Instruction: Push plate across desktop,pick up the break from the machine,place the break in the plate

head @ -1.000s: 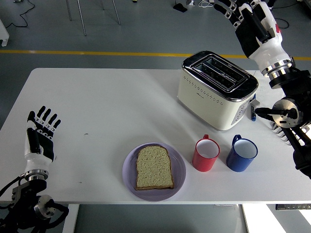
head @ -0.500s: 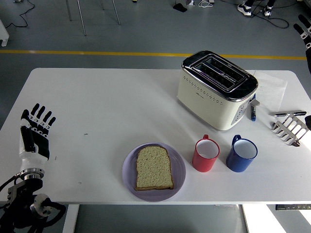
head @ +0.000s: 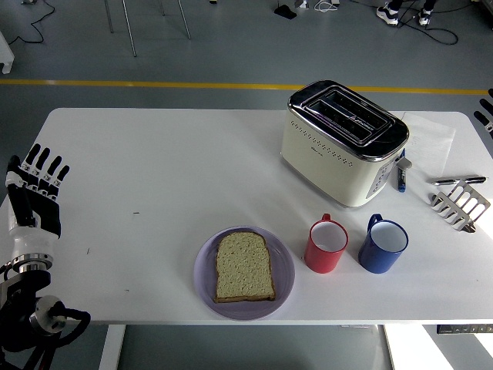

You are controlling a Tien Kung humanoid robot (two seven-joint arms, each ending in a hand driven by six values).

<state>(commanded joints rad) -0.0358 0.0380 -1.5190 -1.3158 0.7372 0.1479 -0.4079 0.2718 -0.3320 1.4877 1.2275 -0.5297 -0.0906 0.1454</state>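
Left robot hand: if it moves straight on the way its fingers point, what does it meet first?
Probably nothing: the left robot hand points level toward the table's far edge and slightly right, over the empty left part. Depth is unclear.

Toaster and two mugs crowd the right; the table's left lies open.

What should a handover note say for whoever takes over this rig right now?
Left hand: open, empty, raised at the table's left edge.
Right hand: only fingertips show at the right edge; state unclear.
Bread slice lies flat on the purple plate, near the front edge, left of the red mug.
Toaster slots look empty.
Done, judging by the layout: bread is plated.
Left: apparently nothing, just park the arms.
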